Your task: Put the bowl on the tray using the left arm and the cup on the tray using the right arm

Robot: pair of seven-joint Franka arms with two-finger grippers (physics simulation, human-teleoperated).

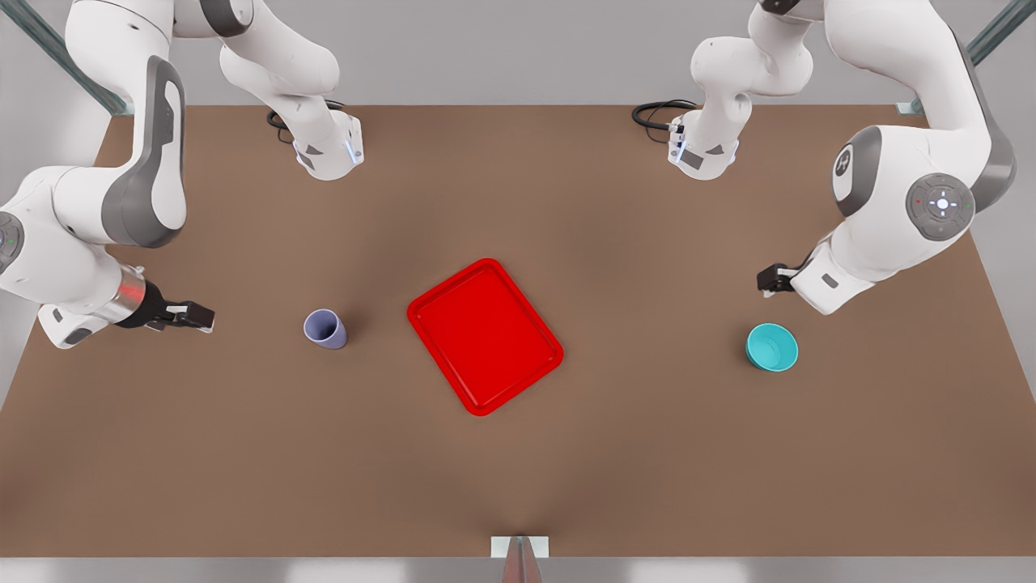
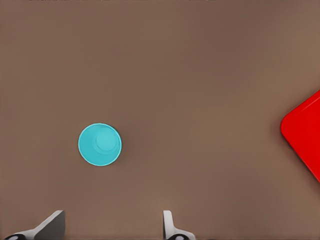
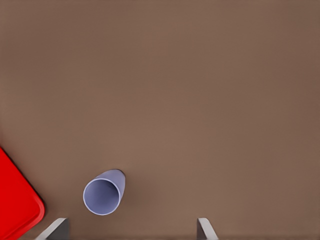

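Tabletop (image 1: 243, 453) of brown carries the red tray (image 1: 484, 335) at centre, nothing on it. Lavender cup (image 1: 325, 329) stands on the front view's left, teal bowl (image 1: 772, 346) on its right. Right gripper (image 1: 193, 315) hovers open beside the cup; left gripper (image 1: 773, 280) hovers open near the bowl.

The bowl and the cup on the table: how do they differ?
The bowl is teal, while the cup is lavender-grey. The bowl is wider and shallower, the cup narrower and taller. The bowl stands toward the front view's right of the red tray, the cup toward its left. Both are empty, upright, handleless, on the bare table, and not yet on the tray.
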